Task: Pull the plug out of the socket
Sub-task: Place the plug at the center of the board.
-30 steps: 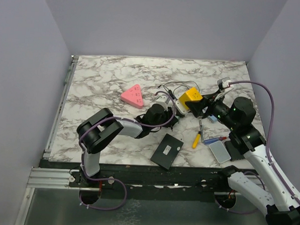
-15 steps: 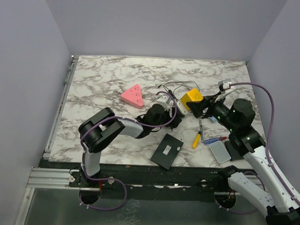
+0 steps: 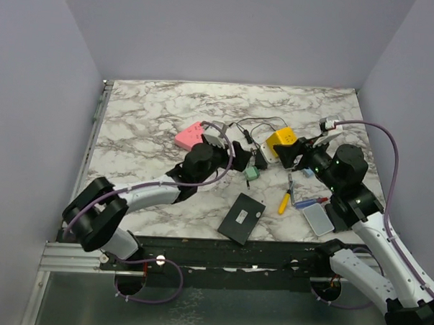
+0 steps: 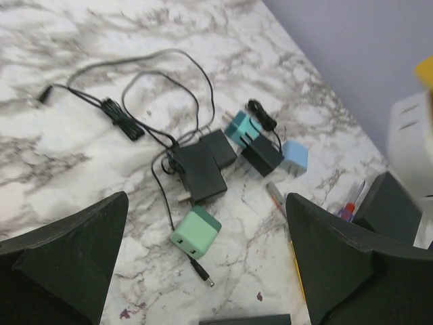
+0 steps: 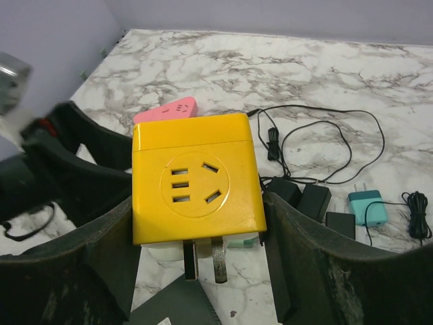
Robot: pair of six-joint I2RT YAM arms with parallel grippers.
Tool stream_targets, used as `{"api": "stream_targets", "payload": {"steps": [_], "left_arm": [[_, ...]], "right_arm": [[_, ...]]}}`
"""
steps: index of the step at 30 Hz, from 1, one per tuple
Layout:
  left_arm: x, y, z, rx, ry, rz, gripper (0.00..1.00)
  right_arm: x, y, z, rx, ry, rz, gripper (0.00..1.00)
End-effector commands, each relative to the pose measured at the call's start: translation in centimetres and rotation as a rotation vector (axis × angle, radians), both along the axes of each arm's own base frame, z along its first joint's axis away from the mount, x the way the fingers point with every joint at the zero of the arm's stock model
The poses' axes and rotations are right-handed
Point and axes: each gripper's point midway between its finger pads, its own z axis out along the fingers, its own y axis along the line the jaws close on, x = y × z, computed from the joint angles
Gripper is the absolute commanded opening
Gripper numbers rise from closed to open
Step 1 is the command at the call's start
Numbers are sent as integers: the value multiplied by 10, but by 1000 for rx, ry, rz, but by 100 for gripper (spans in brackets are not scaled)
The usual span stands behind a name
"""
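Note:
My right gripper (image 3: 291,153) is shut on the yellow cube socket (image 3: 280,141) and holds it above the table. In the right wrist view the socket (image 5: 196,179) sits between the fingers (image 5: 81,257); its front outlets are empty and two metal prongs point down. A green plug (image 3: 251,175) lies loose on the marble, apart from the socket. My left gripper (image 3: 236,157) is open and empty, left of the socket. In the left wrist view the green plug (image 4: 195,233) lies between and below my open left gripper (image 4: 206,198).
Black adapters (image 4: 199,169) with tangled cables, a teal plug (image 4: 242,127) and a light blue cube (image 4: 294,157) lie near the green plug. A pink triangular socket (image 3: 190,136) is behind the left arm. A black box (image 3: 241,217), a yellow pen (image 3: 284,202) and a grey card (image 3: 319,219) lie near the front.
The left gripper has drawn back to the left, away from the yellow socket, and opened. The green plug now lies on the table. The right gripper still holds the socket.

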Motion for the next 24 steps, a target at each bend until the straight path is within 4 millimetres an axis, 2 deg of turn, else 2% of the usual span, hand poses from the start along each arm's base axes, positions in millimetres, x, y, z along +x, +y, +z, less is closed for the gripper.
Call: {"api": "stream_targets", "payload": {"steps": [1,4,6,8,10,14,19,24], "left_arm": [[5,34,45,-27,-2,46,99],[-2,35,92,-113,24,-108,99],[-1,42,120,-169,35,-182,99],[1,46,138,-191,48,-224,99],[-9,39,148,-195,41,-322,99],[-40,23,147,-208,17,-554,99],[-48,30,142,-184,-31,-550,99],[-56,28,139,-183,-21,-600,99]], "right_arm": [[12,-5,-1,38,-1,-71,1],[20,-2,-7,67,16,-82,1],[22,3,-3,107,-6,-66,1],[20,12,0,150,-27,-23,1],[16,22,7,193,-45,37,1],[10,41,17,250,-52,141,1],[3,48,30,299,-81,198,1],[-5,60,41,353,-103,289,1]]}}
